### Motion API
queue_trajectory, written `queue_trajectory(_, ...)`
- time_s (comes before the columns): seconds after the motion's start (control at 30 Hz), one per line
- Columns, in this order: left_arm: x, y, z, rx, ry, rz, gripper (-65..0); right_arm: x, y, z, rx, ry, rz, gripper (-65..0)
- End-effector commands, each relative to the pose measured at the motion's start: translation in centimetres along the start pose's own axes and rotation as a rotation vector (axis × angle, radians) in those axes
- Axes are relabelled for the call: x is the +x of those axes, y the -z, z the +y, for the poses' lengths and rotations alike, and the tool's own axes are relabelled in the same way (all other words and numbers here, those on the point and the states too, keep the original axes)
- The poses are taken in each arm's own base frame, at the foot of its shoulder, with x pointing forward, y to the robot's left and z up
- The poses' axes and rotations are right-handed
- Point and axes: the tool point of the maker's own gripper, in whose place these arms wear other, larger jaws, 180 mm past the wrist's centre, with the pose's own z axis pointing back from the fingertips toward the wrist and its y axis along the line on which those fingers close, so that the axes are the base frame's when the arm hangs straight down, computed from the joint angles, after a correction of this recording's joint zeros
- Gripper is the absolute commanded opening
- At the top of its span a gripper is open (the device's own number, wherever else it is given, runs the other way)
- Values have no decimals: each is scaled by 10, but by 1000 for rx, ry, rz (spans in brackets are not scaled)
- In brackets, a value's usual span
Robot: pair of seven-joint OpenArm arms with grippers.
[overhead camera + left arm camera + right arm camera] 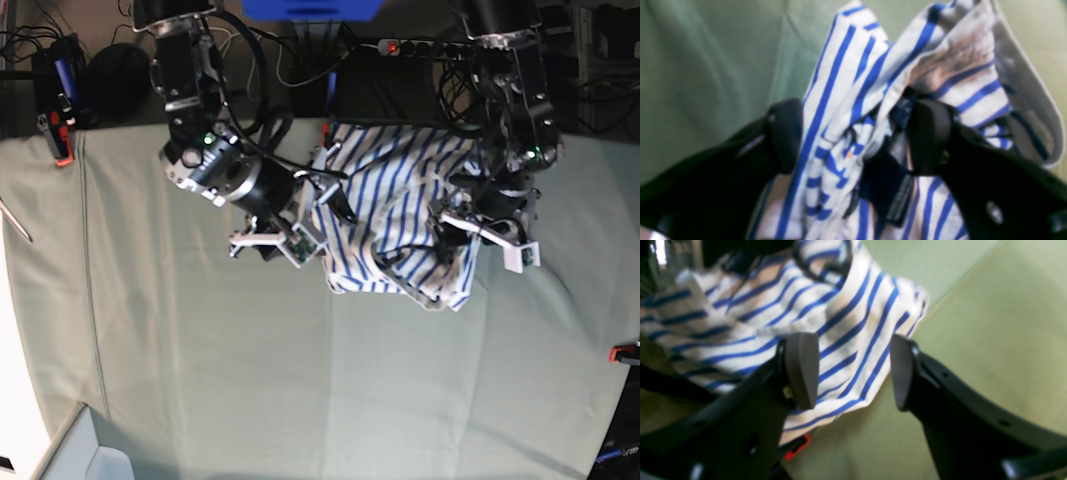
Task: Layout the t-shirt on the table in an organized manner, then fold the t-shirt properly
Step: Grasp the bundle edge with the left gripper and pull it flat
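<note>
The white, blue-striped t-shirt (400, 210) lies crumpled at the back of the table (200, 350), between my two arms. My left gripper (452, 237) is at the shirt's right side. In the left wrist view it (857, 136) is open, its jaws wide apart around bunched cloth (840, 83), with the dark tag (893, 190) just below. My right gripper (308, 237) is at the shirt's left edge. In the right wrist view it (851, 373) is open, with the shirt's edge (853, 340) lying between and behind its fingers, over the table (990, 323).
Red-and-black clamps sit at the table's left edge (58, 135) and right edge (625, 352). A small red part (796, 446) shows under the shirt. Cables and a power strip (410, 47) lie behind the table. A white box (90, 455) stands at the front left corner.
</note>
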Motion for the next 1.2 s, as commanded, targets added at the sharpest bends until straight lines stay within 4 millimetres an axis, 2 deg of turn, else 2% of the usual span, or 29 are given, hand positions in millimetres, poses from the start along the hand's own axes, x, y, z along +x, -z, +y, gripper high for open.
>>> queue_trajectory(0.0, 15, 1, -5, -20, 6, -44, -285, 18, -3, 2, 8, -7, -63, -309)
queue_trajectory(0.2, 31, 11, -11, -34, 0, -70, -650, 15, -7, -1, 2, -19, -56, -310)
queue_trajectory(0.33, 38, 13, -10, -35, -8, -84, -650, 10, -8, 1, 5, -14, -46, -310)
queue_trajectory(0.5, 60, 5, 10, -26, 19, -119, -648, 8, -11, -7, -18, -5, -42, -310)
queue_trajectory(0.67, 80, -6, 40, -37, -39, -152, -646, 6, -12, -11, -29, 4, -41, -310)
queue_trajectory(0.73, 67, 0, 47, -46, -94, -120, -645, 6, -12, -10, -27, 3, -41, -310)
queue_trajectory(0.8, 48, 10, 46, -51, -112, -60, -645, 7, -11, -8, -23, 6, -44, -310)
queue_trajectory(0.9, 33, 23, 41, -60, -119, -5, -630, 5, -11, -5, -17, 12, -39, -310)
queue_trajectory(0.97, 28, 26, 42, -60, -133, 8, -573, 4, -11, -4, -15, 12, -38, -310)
queue_trajectory(1.1, 27, 26, 40, -64, -140, 7, -379, 4, -12, -3, -14, 16, -40, -310)
queue_trajectory(1.17, 27, 25, 42, -63, -141, 7, -305, 12, -12, -1, -16, 13, -60, -310)
